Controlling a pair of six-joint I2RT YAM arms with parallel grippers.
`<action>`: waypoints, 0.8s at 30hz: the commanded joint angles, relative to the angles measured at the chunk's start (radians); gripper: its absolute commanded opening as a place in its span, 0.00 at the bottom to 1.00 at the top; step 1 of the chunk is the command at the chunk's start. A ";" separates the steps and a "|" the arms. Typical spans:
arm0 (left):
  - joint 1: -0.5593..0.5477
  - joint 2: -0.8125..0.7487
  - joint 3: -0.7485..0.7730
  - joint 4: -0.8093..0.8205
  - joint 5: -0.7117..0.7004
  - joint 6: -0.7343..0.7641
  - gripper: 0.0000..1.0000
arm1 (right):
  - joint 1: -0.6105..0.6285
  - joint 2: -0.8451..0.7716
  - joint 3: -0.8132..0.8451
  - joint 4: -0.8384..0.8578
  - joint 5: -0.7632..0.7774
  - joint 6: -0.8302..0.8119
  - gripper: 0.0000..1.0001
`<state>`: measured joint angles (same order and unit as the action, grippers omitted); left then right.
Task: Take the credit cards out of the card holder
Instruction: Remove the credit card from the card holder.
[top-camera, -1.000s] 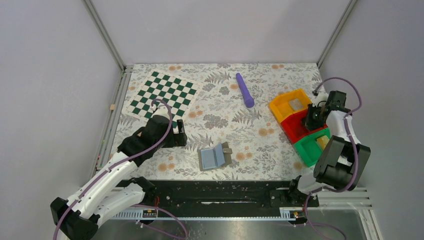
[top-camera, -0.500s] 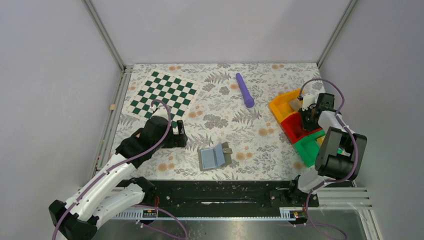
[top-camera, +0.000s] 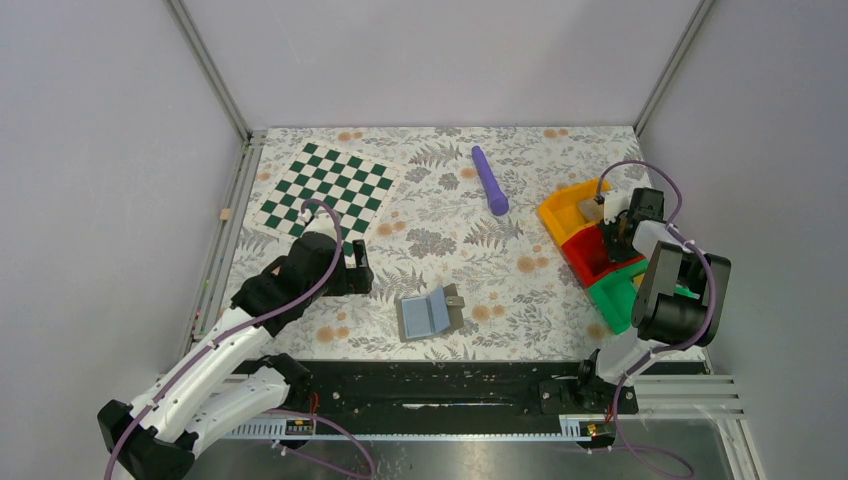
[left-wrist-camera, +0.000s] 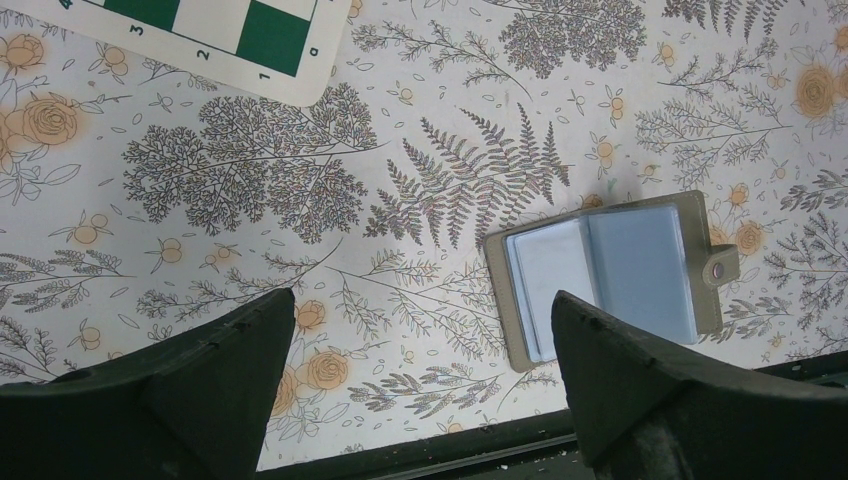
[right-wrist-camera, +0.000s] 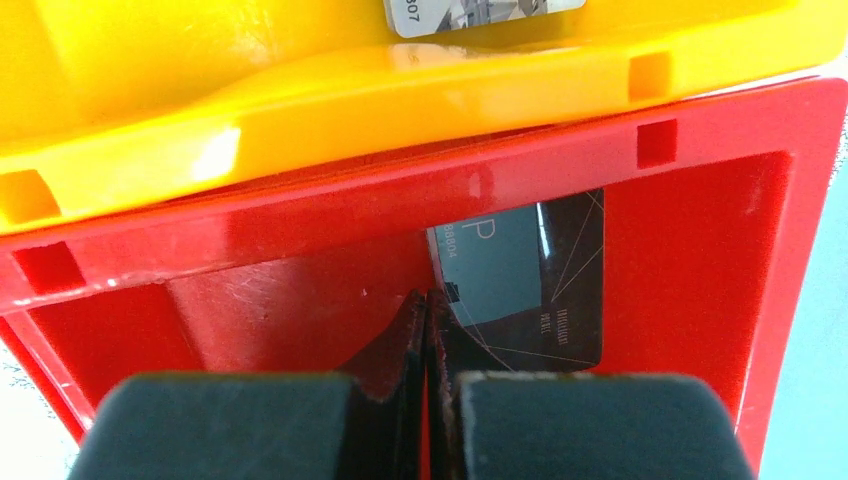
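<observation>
The card holder (top-camera: 430, 313) lies open on the floral table, light blue inner faces up; it also shows in the left wrist view (left-wrist-camera: 610, 275). My left gripper (top-camera: 358, 270) is open and empty (left-wrist-camera: 422, 300), hovering left of the holder. My right gripper (top-camera: 612, 232) is down inside the red bin (right-wrist-camera: 700, 250), jaws shut (right-wrist-camera: 428, 300). A dark credit card (right-wrist-camera: 530, 290) lies face-up in that bin, its left edge against my right fingertip; it is not clamped between the jaws. A grey card (right-wrist-camera: 480, 12) lies in the yellow bin (right-wrist-camera: 300, 110).
Yellow (top-camera: 565, 205), red (top-camera: 590, 262) and green (top-camera: 612, 300) bins stand in a row at the right edge. A purple cylinder (top-camera: 490, 180) lies at the back centre. A green chessboard (top-camera: 328, 188) lies at the back left. Grey walls enclose the table.
My right arm has turned its gripper and lowered it in the red bin, beside the yellow one. My left arm and the card holder have hardly moved.
</observation>
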<state>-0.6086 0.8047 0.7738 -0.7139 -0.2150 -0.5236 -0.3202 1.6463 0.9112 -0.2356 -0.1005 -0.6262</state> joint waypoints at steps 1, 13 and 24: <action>-0.003 -0.009 0.041 0.007 -0.034 0.010 0.99 | 0.010 -0.007 0.009 0.048 0.025 -0.003 0.00; -0.003 -0.027 0.037 0.001 -0.034 0.008 0.99 | 0.080 -0.196 0.140 -0.295 -0.011 0.110 0.00; -0.001 0.027 -0.037 0.066 0.203 -0.079 0.98 | 0.147 -0.427 0.214 -0.382 -0.112 0.876 0.07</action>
<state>-0.6086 0.8089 0.7719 -0.7128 -0.1383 -0.5385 -0.1757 1.2724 1.0801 -0.5411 -0.0807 -0.1089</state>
